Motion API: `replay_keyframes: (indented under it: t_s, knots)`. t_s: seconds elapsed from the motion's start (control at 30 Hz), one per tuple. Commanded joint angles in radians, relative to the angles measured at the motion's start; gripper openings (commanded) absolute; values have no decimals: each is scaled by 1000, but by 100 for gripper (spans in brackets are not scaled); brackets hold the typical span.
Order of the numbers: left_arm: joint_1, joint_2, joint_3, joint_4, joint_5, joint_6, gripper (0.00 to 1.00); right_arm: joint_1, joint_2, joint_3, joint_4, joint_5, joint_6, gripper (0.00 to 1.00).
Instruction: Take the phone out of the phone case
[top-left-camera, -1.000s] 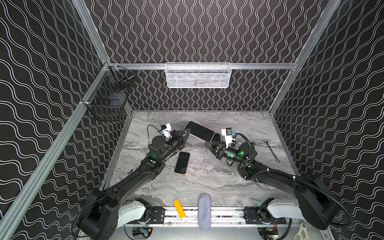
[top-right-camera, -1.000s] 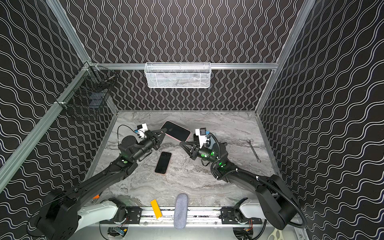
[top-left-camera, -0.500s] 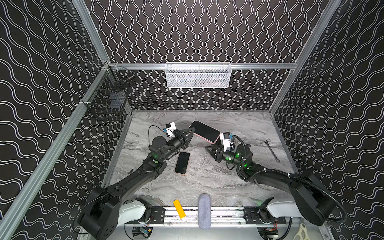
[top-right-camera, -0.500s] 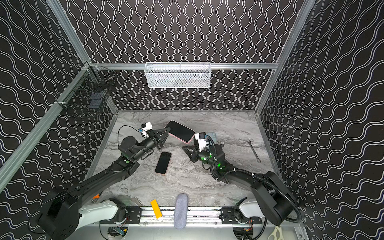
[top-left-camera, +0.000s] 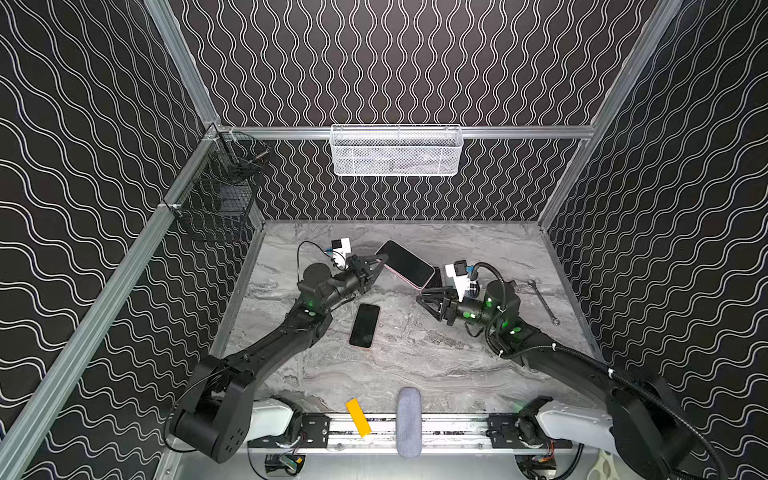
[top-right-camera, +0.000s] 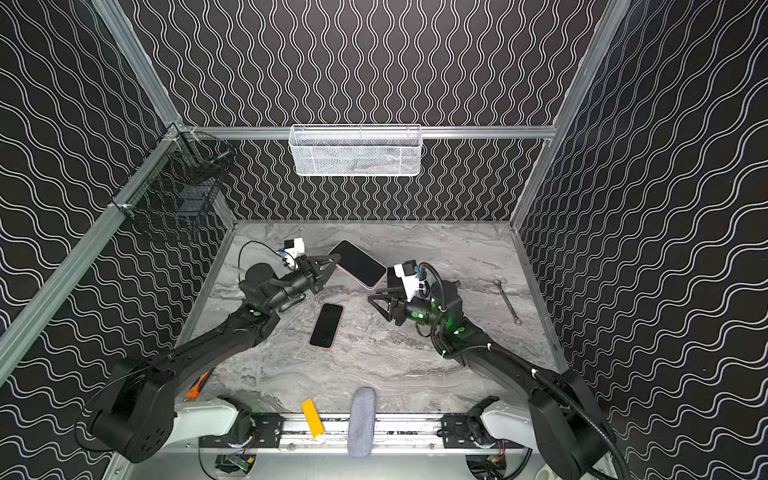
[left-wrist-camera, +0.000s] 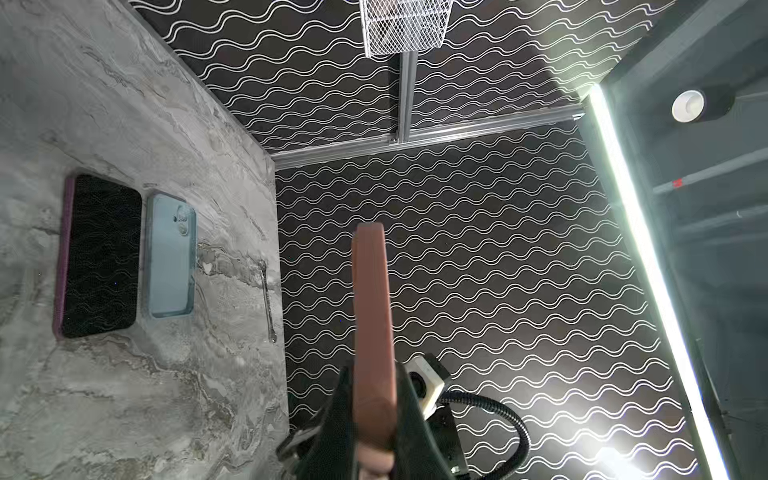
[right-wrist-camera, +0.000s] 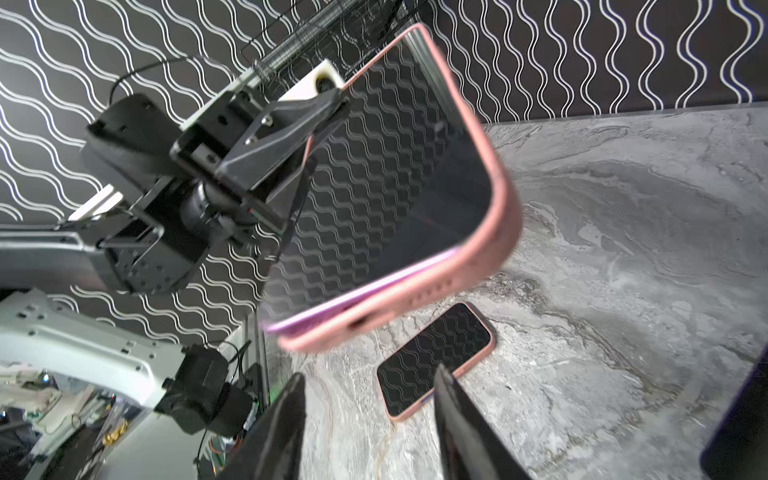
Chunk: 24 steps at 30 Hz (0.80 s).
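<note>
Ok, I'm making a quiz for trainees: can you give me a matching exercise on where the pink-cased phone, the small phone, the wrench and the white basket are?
Things:
1 pink-cased phone
2 small phone
3 wrench
4 white basket

Places:
A hung on the back rail
B flat on the table, centre
C clamped in the left gripper, raised
D on the table, far right

Pairs: 1-C, 2-B, 3-D, 4-A

The phone, screen dark and facing up, sits in a pink phone case. The pair hangs tilted above the table at far centre, the case's left short end pinched in the left gripper. Along the right end, a purplish strip of the phone's edge shows above the pink rim.
</note>
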<state>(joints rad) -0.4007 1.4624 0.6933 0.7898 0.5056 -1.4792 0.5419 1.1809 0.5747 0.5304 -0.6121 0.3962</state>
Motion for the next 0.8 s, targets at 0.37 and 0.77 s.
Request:
replay_keyframes:
  t_s: [0.37, 0.77]
  knots:
    - [131, -12, 225, -440, 301, 515, 0, -62, -45, 114, -360, -195, -213, 88]
    - [143, -27, 440, -1066, 328, 1101, 0, -80, -10, 194, -412, -250, -260, 98]
